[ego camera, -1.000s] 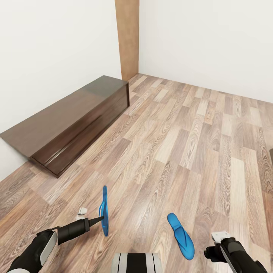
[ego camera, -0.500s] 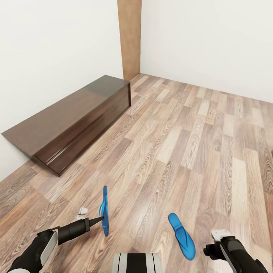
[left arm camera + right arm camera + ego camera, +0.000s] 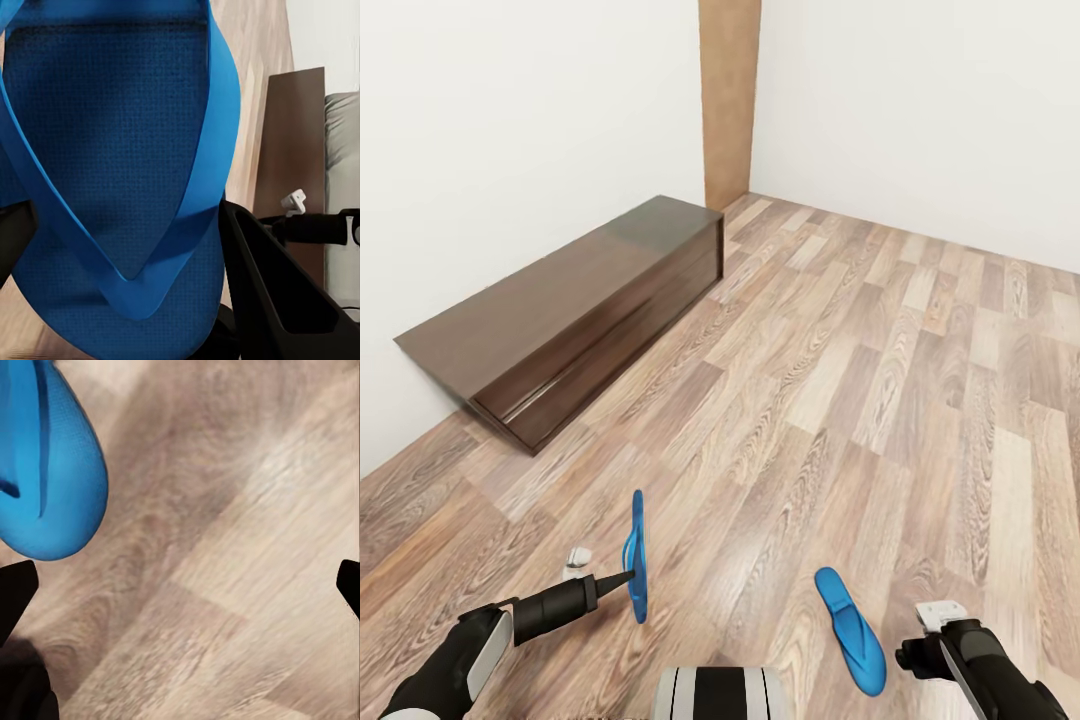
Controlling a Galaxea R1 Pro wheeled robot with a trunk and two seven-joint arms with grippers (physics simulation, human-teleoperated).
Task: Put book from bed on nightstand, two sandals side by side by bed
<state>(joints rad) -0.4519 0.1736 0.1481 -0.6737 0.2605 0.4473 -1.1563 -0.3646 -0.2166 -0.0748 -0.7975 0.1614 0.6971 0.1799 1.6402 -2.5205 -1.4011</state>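
Two blue sandals mark the step in hand. One sandal (image 3: pixel 634 555) hangs on edge from our left gripper (image 3: pixel 622 578), fingers (image 3: pixel 270 300) closed on its sole; the other sandal (image 3: pixel 850 630) lies flat on the wood floor (image 3: pixel 840 400), near our right gripper (image 3: pixel 928 640), whose fingers stand wide apart and empty. A long wall cabinet (image 3: pixel 570 310) stands ahead. Next, we judge, the second sandal must be picked up, then both travel to the bedside.
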